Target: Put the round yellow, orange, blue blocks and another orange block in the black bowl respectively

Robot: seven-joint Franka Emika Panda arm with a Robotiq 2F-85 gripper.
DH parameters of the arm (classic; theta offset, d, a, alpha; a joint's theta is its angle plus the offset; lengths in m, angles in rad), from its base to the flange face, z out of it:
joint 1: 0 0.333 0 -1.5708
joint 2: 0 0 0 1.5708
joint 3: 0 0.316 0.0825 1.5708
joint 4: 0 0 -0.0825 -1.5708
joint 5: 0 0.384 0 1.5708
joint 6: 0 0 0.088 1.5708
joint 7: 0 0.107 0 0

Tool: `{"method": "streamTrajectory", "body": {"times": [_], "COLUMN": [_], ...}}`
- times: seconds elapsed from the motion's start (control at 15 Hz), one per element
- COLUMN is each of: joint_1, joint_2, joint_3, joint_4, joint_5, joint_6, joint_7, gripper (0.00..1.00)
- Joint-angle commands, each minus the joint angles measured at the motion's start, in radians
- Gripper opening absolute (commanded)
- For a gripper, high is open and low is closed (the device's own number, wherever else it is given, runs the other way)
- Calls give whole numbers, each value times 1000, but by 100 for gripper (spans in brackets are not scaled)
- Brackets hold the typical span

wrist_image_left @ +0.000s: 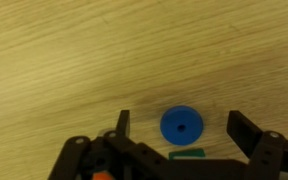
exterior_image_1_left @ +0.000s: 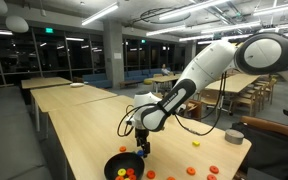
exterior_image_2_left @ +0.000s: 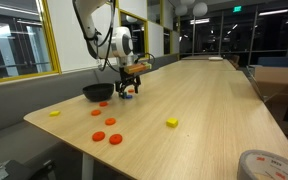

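In the wrist view a round blue block (wrist_image_left: 182,125) with a small centre hole lies flat on the wooden table, between my gripper's (wrist_image_left: 180,128) two open fingers, touching neither. In both exterior views my gripper (exterior_image_1_left: 141,146) (exterior_image_2_left: 131,80) hangs low over the table right beside the black bowl (exterior_image_1_left: 113,163) (exterior_image_2_left: 90,92). The bowl holds orange and yellow pieces (exterior_image_1_left: 125,172). A blue spot (exterior_image_2_left: 129,93) shows under the gripper. Round orange blocks (exterior_image_1_left: 191,170) (exterior_image_2_left: 111,123) lie loose on the table.
A yellow block (exterior_image_2_left: 172,122) and a small yellow piece (exterior_image_2_left: 54,113) lie on the table, the small piece near its edge. A green piece (wrist_image_left: 188,154) shows by the gripper body. More tables, chairs and a cardboard box (exterior_image_2_left: 274,80) stand around.
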Motion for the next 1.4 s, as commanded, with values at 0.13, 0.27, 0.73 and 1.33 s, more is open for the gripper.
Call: {"method": "streamTrajectory", "body": {"times": [0.13,0.27,0.73,1.33], "joint_1": [-9,-10,-12,20], "joint_2": [23,28,28,-58], "joint_3": [3,3,5,3], "joint_4": [47,52,62,78], "joint_5": [16,15,18,3], "joint_6": [-20,-19,-29,-93], "joint_7": [-42,-51,-86,-75], "gripper": [100,75,29,24]}}
